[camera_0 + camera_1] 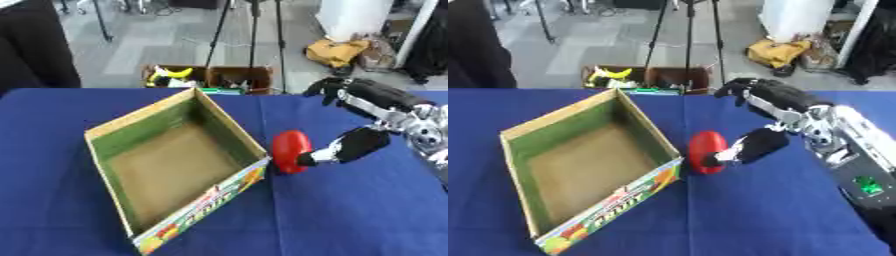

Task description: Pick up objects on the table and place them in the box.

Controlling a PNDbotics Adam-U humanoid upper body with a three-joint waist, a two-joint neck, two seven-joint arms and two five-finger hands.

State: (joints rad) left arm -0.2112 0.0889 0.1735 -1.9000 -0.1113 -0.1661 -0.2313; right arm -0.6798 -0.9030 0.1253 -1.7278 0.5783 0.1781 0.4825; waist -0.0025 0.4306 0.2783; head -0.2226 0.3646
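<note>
An open cardboard box [112,127] with a green inner lining and a printed front stands empty at the left middle of the blue table [350,215]. A red rounded object [290,151] lies on the cloth just right of the box's near right corner. My right hand [378,98] reaches in from the right. Its thumb [348,146] stretches down in front of the red object's right side, not yet touching it. The fingers [325,88] are spread well above and behind the object, apart from it. The left hand shows in neither view.
Beyond the table's far edge a low cardboard crate [210,77] with yellow items sits on the floor, among tripod legs [254,35]. A person in dark clothing [31,45] stands at the far left corner. Blue cloth lies bare in front of the red object.
</note>
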